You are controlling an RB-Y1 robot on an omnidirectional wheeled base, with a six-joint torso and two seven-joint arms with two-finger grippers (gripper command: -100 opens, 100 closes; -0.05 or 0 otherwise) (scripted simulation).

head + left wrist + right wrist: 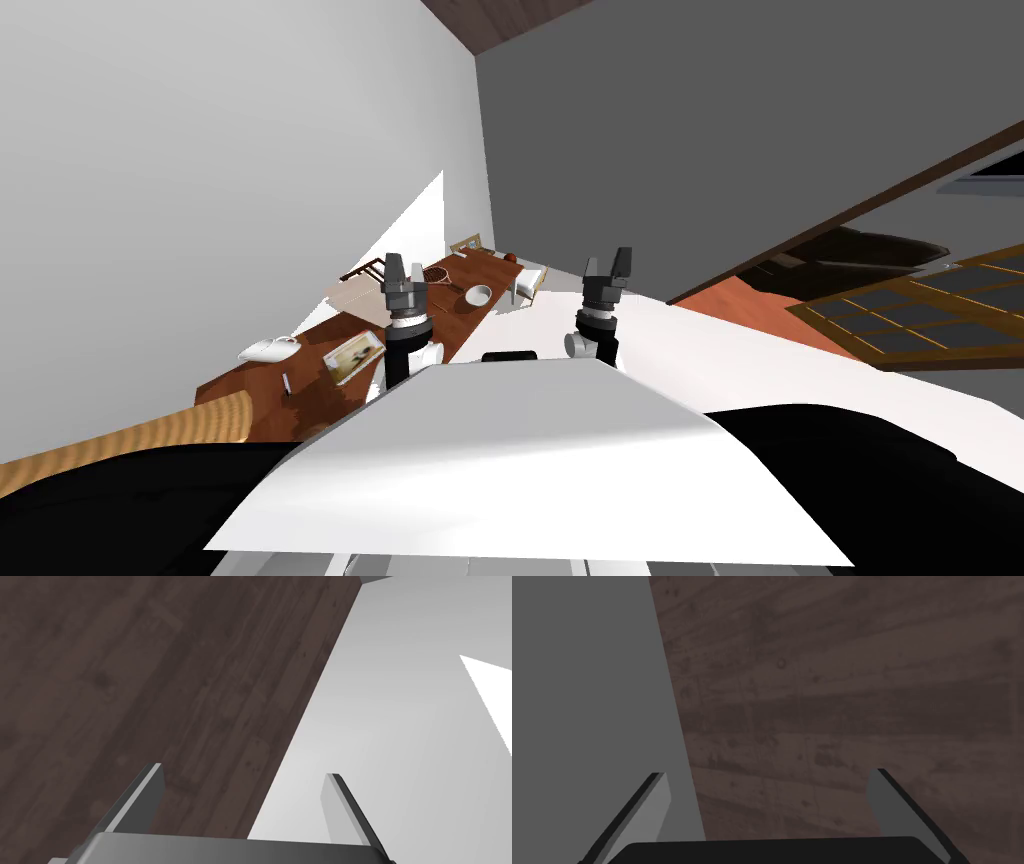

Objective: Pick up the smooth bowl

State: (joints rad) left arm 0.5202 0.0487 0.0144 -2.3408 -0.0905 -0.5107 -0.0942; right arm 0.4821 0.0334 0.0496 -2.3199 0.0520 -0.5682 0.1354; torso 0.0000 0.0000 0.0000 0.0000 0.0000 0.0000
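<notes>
your head camera looks forward along a long brown wooden table [250, 395] that runs beside a white wall [200, 180] on your left side. the smooth bowl [478, 295] is small, round and white. it sits upright on the table top, far along it, close to the table edge that faces the open room. it lies ahead of your left gripper [405, 265] and a little to its right, well apart from it.

just beside the bowl, toward the wall, lies a racket-shaped thing [447, 279]; you cannot tell whether the two touch. nearer to you on the same table lie a flat picture or book [353, 357], a white vessel [268, 350] next to the wall, and a thin pen-like stick [287, 383]. at the table's far end stands a small frame [465, 243].

both arms are raised in front of you with the hands pointing upward. the left gripper is above the table's room-side edge. the right gripper [607, 262] is off to the right of the table, apart from it.

in the left wrist view that gripper's two fingers [147, 796] stand wide apart with nothing between them. in the right wrist view the fingers [649, 806] are likewise spread and hold nothing.
</notes>
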